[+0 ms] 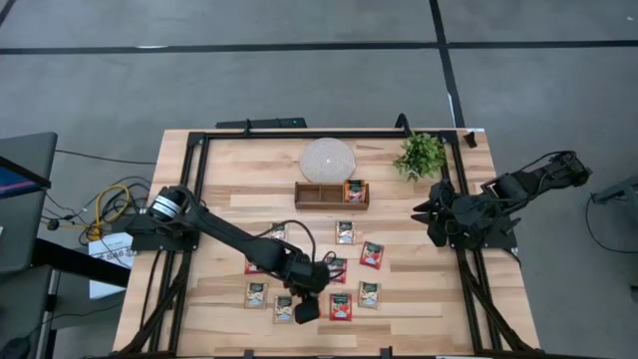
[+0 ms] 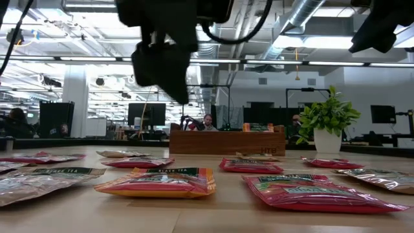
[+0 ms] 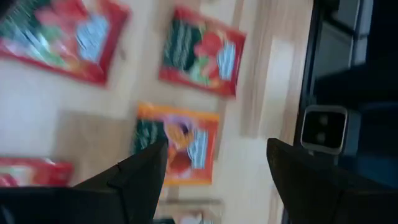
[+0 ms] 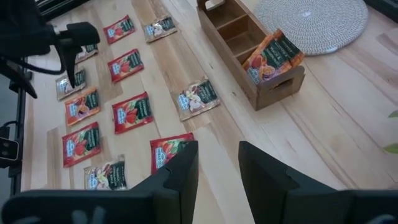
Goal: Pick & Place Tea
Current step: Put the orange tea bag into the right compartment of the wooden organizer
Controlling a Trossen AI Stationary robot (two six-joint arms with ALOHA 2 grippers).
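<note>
Several tea sachets lie flat on the wooden table, some of them red, some pale. Two more stand tilted in the right compartment of the wooden tray. My left gripper hovers open above the near row, pointing steeply down. In the left wrist view an orange sachet lies ahead of its spread fingers, untouched. The same orange sachet shows in the low view below the raised gripper. My right gripper waits open at the table's right edge, with nothing between its fingers.
A round woven mat lies behind the tray, and a small potted plant stands at the far right. A black frame runs around the work area. A small camera sits at the near edge.
</note>
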